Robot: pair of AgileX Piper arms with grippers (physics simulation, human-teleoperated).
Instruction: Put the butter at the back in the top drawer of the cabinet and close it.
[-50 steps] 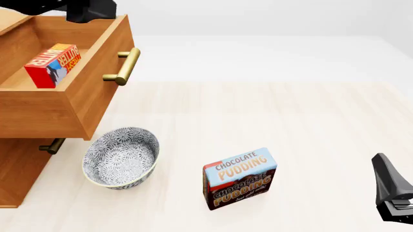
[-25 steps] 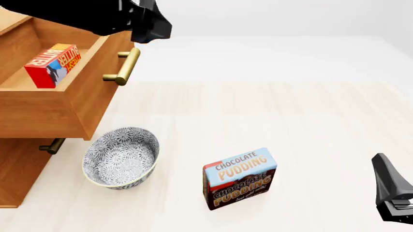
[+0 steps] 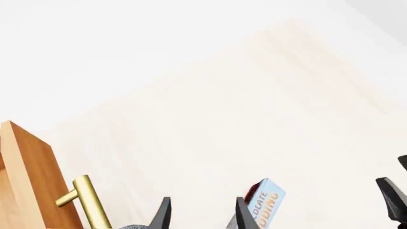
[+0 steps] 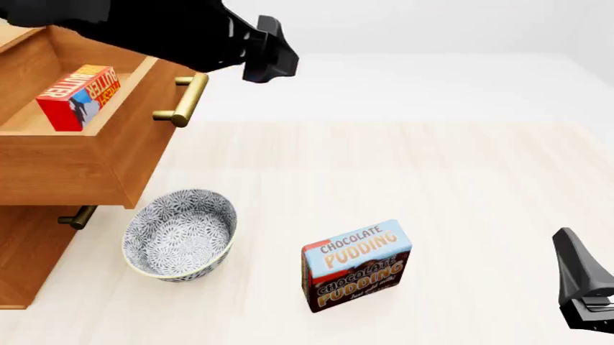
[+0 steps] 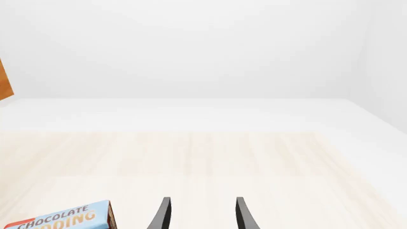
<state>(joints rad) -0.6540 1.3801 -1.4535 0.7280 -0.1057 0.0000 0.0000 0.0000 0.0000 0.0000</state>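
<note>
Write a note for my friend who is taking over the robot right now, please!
Left claw: open, empty, in the air past the brass handle.
Right claw: open, empty, low at the table's near right.
The butter already sits in the top drawer of the cabinet.
Left to do: the drawer is pulled out, so push it shut.

Front view looks down from above; both wrist views (left looking down from above, right low, forward-facing) share the pudding box (image 4: 356,264).
</note>
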